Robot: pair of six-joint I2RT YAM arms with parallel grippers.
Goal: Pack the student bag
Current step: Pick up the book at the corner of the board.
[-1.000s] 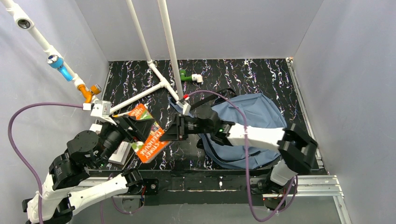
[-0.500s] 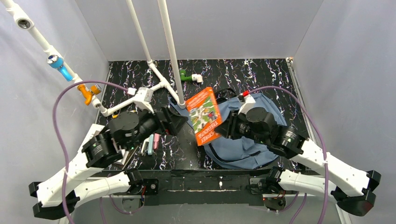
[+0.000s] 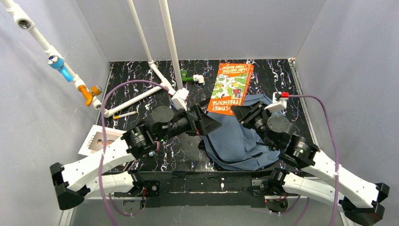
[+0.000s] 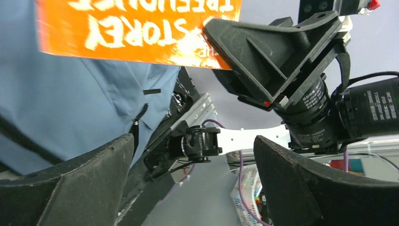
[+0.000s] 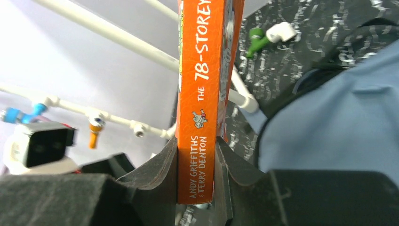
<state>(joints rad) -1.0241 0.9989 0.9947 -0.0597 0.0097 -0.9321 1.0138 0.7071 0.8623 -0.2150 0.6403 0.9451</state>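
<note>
The student bag [image 3: 242,141], slate-blue fabric with black straps, lies flat on the dark mat right of centre. An orange paperback [image 3: 230,87] hangs in the air over the bag's far edge, its cover facing up. My right gripper [image 3: 238,109] is shut on its near end; in the right wrist view both fingers press the orange spine [image 5: 200,94] just above its bottom, at the gripper [image 5: 196,179]. My left gripper [image 3: 212,125] hovers open and empty at the bag's left edge. Its wrist view shows the gripper [image 4: 193,141] below the book [image 4: 136,28], with the bag [image 4: 61,103] to the left.
White pipes [image 3: 141,94] cross the back left of the mat, with a green and white fitting [image 3: 191,77] near them. A pencil [image 3: 123,114] lies beside the pipe. A white picture book [image 3: 99,140] rests at the mat's left edge. Grey walls close in on three sides.
The right arm has carried the orange book from the left of the mat up and back, over the bag's far edge. The left arm swung right to the bag, uncovering the white picture book.
</note>
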